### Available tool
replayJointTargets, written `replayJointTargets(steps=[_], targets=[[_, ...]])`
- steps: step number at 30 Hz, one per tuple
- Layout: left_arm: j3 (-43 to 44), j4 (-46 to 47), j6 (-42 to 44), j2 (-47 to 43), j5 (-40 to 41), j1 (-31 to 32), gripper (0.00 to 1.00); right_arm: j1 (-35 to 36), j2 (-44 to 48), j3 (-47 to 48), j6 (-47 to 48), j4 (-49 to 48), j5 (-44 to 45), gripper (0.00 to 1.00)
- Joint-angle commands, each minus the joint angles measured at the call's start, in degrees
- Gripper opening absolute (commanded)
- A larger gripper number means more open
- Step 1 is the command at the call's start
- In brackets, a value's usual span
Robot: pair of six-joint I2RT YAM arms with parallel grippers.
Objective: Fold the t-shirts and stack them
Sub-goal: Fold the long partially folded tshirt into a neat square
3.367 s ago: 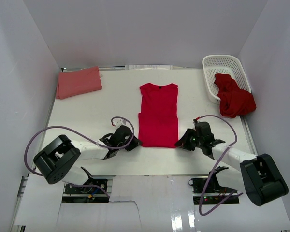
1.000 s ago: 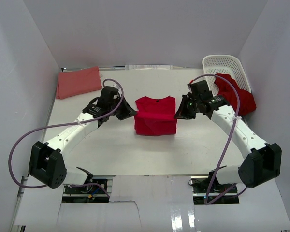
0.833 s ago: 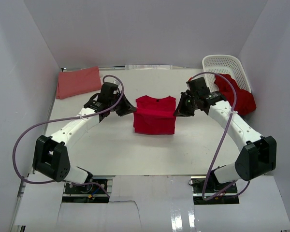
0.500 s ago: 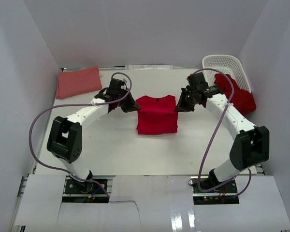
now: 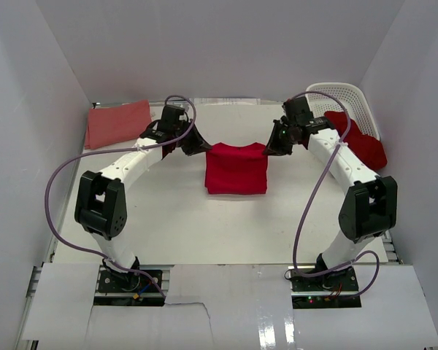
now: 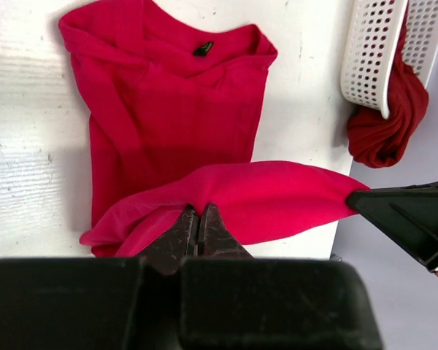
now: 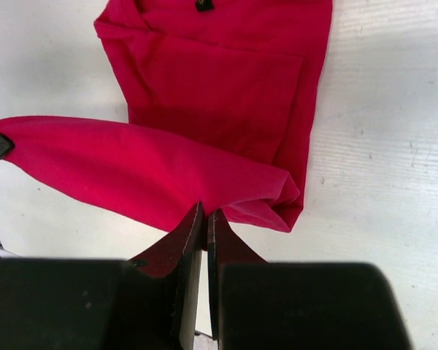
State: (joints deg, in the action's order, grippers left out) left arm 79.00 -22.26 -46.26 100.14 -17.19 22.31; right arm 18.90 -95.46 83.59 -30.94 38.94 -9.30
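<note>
A plain crimson t-shirt (image 5: 236, 169) lies on the table (image 5: 175, 219), midway across and nearer the far edge. Its lower half is lifted off the table, with the hem stretched between the left gripper (image 5: 196, 148) and right gripper (image 5: 270, 149), each pinched tight on a corner. The white lattice basket (image 5: 336, 93) (far right corner) holds one crumpled crimson shirt (image 5: 361, 142), spilling over its rim. A folded salmon-pink shirt (image 5: 118, 122) sits at the far left corner. Three shirts, one basket.
</note>
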Motion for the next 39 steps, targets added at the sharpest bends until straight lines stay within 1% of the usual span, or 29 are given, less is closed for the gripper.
replayJointTargets(steps=[1,8,14,20,26,30,36,37,38,39], targets=[[3.35,-0.06,1.00,0.67,-0.47,-0.86,0.00,-0.70,-1.57,4.64,1.32,-1.15,-0.54,0.08],[7.21,0.20,1.35,6.03,-0.03,-1.04,0.00,-1.14,-6.84,9.30,2.29,-1.32,-0.72,0.08],[9.67,2.48,0.73,11.21,0.84,-1.04,0.00,-1.58,-10.62,12.21,2.46,-2.37,0.25,0.08],[14.95,2.49,0.56,15.87,1.90,-1.39,0.00,-2.81,-15.45,17.21,3.08,-3.17,-1.77,0.08],[22.94,0.55,0.82,21.14,0.76,-2.53,0.00,-4.30,-19.76,20.03,2.99,-4.31,-2.91,0.08],[26.81,-0.41,0.82,24.75,0.58,-3.06,0.03,-5.44,-23.10,21.44,2.99,-5.62,-4.58,0.08],[31.56,-0.15,0.56,28.61,1.19,-4.11,0.09,-7.55,-26.88,23.02,2.81,-10.72,-7.31,0.08],[32.43,0.02,0.56,30.28,1.11,-4.11,0.16,-7.73,-27.41,23.28,2.81,-11.51,-7.40,0.08],[33.75,0.81,0.64,31.08,1.72,-4.29,0.18,-7.99,-28.11,23.28,2.81,-13.00,-6.96,0.08],[34.11,1.25,0.64,31.69,2.33,-4.29,0.22,-8.08,-28.46,23.28,2.73,-13.62,-6.61,0.08]])
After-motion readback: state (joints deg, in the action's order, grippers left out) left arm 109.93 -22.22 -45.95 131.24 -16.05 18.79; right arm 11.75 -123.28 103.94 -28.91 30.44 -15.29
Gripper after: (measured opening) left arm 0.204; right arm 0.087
